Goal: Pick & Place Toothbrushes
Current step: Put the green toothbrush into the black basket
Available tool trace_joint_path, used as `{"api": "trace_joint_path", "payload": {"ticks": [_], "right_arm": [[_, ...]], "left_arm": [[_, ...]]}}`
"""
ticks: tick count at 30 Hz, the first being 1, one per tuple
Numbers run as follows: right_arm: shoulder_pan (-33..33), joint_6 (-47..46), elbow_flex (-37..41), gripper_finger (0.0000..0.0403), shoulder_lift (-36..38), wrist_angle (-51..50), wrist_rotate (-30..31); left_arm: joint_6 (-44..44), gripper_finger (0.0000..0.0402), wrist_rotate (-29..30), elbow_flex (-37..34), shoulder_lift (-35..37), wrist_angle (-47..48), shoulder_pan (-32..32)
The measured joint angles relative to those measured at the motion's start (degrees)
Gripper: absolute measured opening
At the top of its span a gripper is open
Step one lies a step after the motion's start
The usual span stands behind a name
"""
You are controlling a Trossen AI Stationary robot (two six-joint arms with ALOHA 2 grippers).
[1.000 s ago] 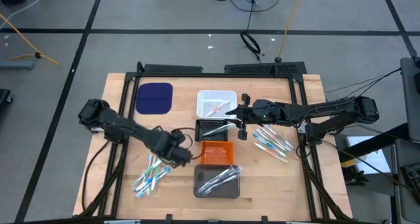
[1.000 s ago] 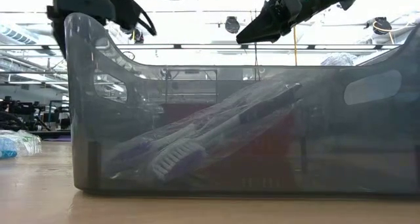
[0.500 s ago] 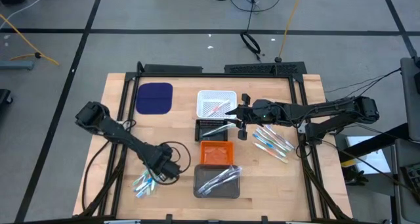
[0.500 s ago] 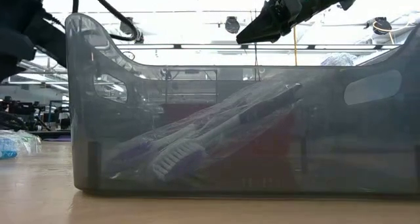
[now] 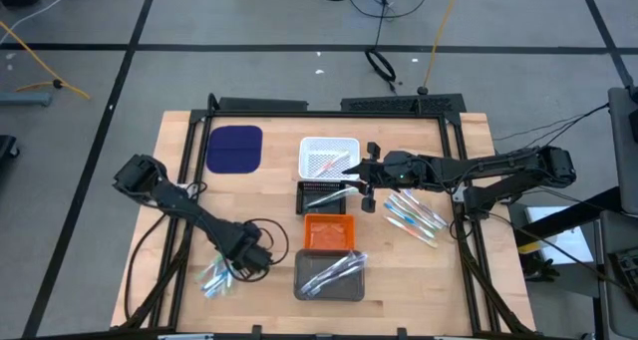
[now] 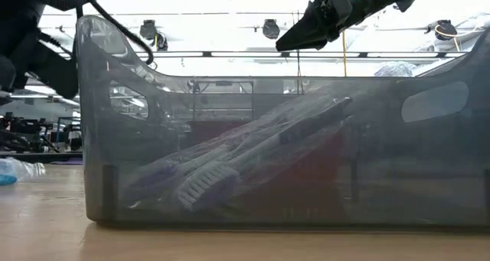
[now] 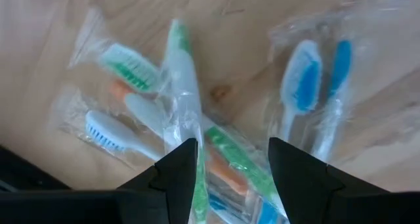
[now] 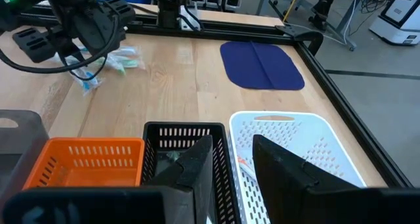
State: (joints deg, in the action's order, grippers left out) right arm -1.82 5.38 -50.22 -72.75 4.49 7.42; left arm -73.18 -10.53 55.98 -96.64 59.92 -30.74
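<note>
1. The left gripper [image 5: 231, 267] hangs low over the left pile of wrapped toothbrushes [image 5: 217, 277] near the table's front-left. Its fingers [image 7: 172, 175] stand spread apart, holding nothing, with a green-bristled brush [image 7: 180, 86] lying between them.
2. A dark blue pad [image 5: 234, 148] lies at the back left of the wooden table [image 5: 179, 210].
3. Down the middle sit a white tray [image 5: 329, 157], a black tray [image 5: 325, 196], an orange tray [image 5: 329, 232] and a grey tray [image 5: 330, 276] containing toothbrushes.
4. The right gripper [image 5: 351, 188] hovers above the black tray, fingers [image 8: 197, 165] partly parted; I cannot tell whether they pinch anything.
5. A second pile of toothbrushes [image 5: 414, 213] lies to the right of the trays.
</note>
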Motion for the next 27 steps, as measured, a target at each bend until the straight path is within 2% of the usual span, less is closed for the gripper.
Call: {"api": "trace_joint_path", "payload": {"ticks": [5, 12, 19, 27], "right_arm": [[0.0, 0.0, 0.0, 0.0100, 0.0, 0.2, 0.0], [0.0, 0.0, 0.0, 0.0100, 0.0, 0.1, 0.0], [0.0, 0.0, 0.0, 0.0100, 0.0, 0.0, 0.0], [0.0, 0.0, 0.0, 0.0100, 0.0, 0.0, 0.0]], "left_arm": [[1.8, 0.0191, 0.5, 2.0, 0.0, 1.1, 1.2], [-0.7, 0.0191, 1.3, 2.0, 0.0, 9.4, 1.2], [1.3, 0.0191, 0.7, 0.6, 0.0, 2.8, 1.0], [0.9, 0.0191, -1.4, -1.9, 0.0, 3.8, 0.9]]}}
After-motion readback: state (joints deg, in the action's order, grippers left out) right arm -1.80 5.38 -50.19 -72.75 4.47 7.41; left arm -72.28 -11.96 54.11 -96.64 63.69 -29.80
